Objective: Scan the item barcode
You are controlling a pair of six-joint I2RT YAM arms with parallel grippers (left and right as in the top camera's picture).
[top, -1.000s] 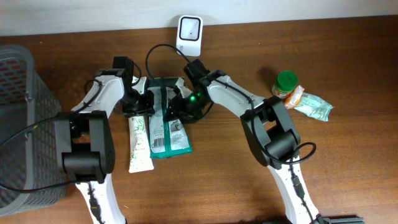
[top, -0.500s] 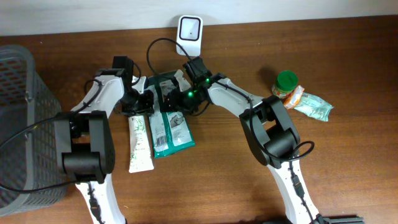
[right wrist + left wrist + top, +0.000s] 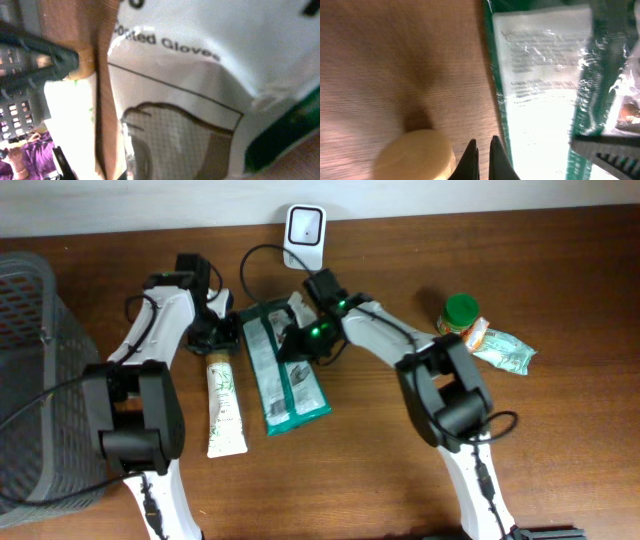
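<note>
Right claw (image 3: pixel 293 345) is clenched on the middle seam of the green glove packet (image 3: pixel 288 380), which lies on the table (image 3: pixel 560 460) at centre frame, just below the scanner (image 3: pixel 305 227) at top centre. Left claw (image 3: pixel 483 155) is pinched shut, empty, beside it. We judge the barcode not yet presented: lifting and turning it remain.
</note>
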